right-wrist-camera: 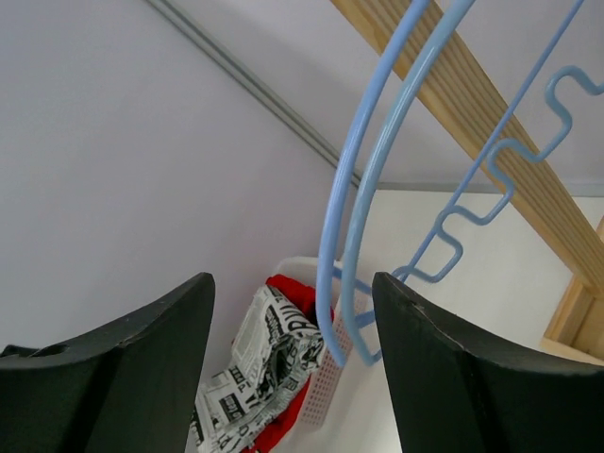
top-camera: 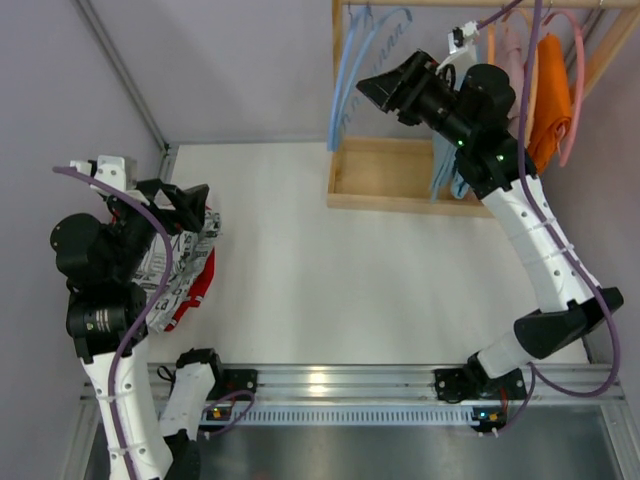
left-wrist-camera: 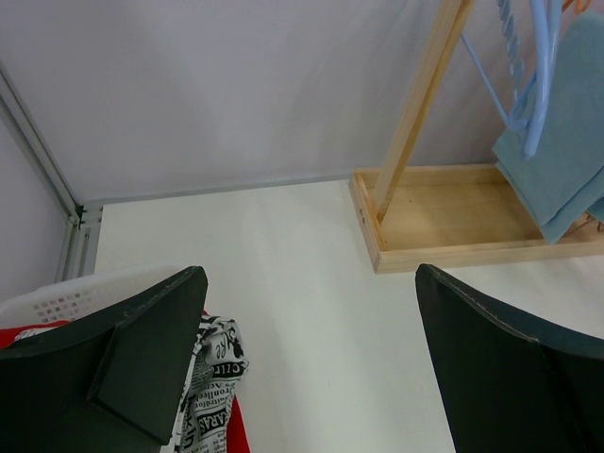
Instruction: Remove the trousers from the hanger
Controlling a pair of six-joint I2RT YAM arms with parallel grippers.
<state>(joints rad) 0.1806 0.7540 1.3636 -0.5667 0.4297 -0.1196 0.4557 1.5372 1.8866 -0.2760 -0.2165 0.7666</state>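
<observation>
Items I log from the console, each placed against the wooden rack [top-camera: 400,175].

1. Left gripper [top-camera: 190,208]: well to the rack's left, above the basket [left-wrist-camera: 57,302]. Fingers [left-wrist-camera: 142,359] spread wide, nothing between them.
2. Right gripper [top-camera: 378,90]: raised at the rack's left end, over its base tray. Jaws apart, gripping nothing. In the right wrist view two empty blue hangers [right-wrist-camera: 349,189] cross the gap; I cannot tell whether they touch a finger.
3. Light blue trousers [left-wrist-camera: 566,160]: hung on the rack on an orange hanger, lower edge down over the base tray.
4. Mauve trousers [top-camera: 512,60]: hung on the rack, towards its right end, partly hidden behind the right arm.
5. Orange trousers [top-camera: 550,95]: hung just right of the mauve pair, inside a pink hanger [top-camera: 576,90].
6. Printed trousers [top-camera: 180,265]: white with black print, off the rack, heaped in the basket far to its left.
7. Red trousers [top-camera: 198,290]: same basket, beneath the printed pair.
8. Table [top-camera: 330,290]: white, bearing rack and basket.
</observation>
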